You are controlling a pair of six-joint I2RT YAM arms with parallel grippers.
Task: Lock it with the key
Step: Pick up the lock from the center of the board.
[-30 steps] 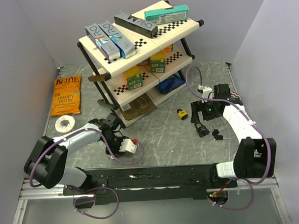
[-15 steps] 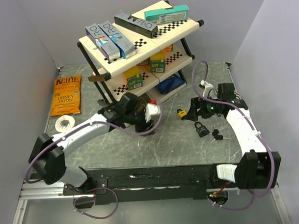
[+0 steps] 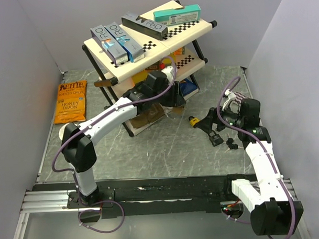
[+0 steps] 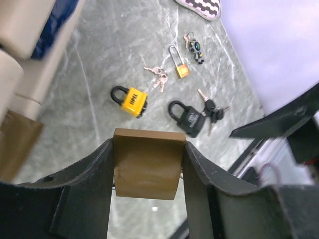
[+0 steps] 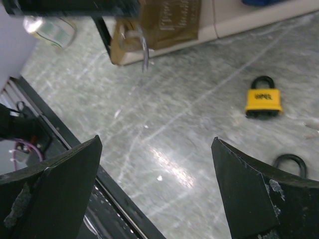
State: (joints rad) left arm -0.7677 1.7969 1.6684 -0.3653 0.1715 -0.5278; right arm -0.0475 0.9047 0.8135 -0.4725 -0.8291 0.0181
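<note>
**Counter**: grey, marble-patterned, walled in on three sides.

**Task items, right half of the counter**
- yellow padlock: lies flat, nearest the rack's right foot, apart from the other locks.
- black padlock: lies flat toward the right edge, nearer the front than the yellow one.
- bunch of keys: just beside the black padlock, on its right-edge side. The left wrist view shows them touching its body.
- brass padlock: long shackle, lies farther back. It shows only in the left wrist view, with a second set of keys just beside it.
- No key is in any lock.

**Pincers**
- left pincer: clamped on a brown box, with both fingers pressed against its sides. It hangs by the rack's lower shelves, and all the locks lie beyond it.
- right pincer: spread wide with nothing between the fingers. It hangs over the counter between the yellow and black padlocks, touching neither.

**Surroundings**
- rack: three cream shelves with checkered edges, at the far middle of the counter. It carries cartons on top and brown packets on the bottom shelf.
- left arm: stretches across the front of the rack and covers part of the middle and lower shelves.
- chips bag: lies flat by the left edge, well apart from the locks.
</note>
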